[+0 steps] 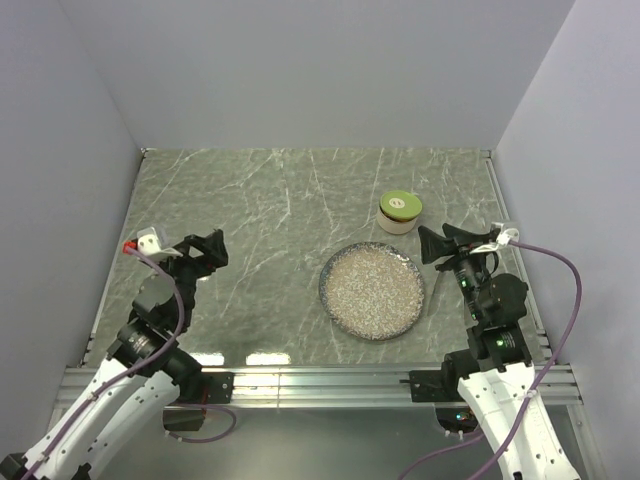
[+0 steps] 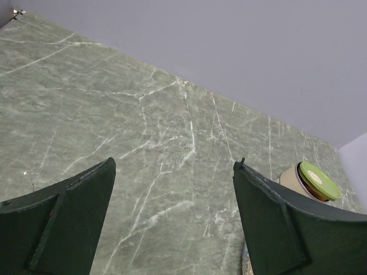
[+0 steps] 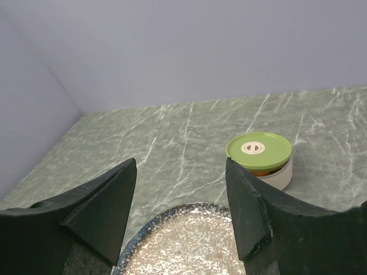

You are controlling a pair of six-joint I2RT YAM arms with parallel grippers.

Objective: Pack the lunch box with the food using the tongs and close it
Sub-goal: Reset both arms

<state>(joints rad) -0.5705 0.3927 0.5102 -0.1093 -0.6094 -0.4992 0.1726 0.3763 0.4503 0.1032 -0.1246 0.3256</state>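
Right wrist: lunch box (image 3: 261,163) lidded lime-green; left fingers (image 2: 63,223) and right fingers (image 3: 252,212) apart.

Bright, even light, soft shadows, sharp focus, faint glare on table (image 1: 262,357).

Both arms are white low down and black higher up. The left arm (image 1: 135,345) has a thin purple left cable (image 1: 180,305) and a small white block (image 1: 150,240) with a red tip just behind the left hand (image 1: 212,250). The right arm (image 1: 497,330) has a purple right cable (image 1: 572,300) and tiny green lights (image 1: 466,283) behind the right hand (image 1: 428,248). Each hand has two dark, wedge-shaped fingers (image 3: 97,212).
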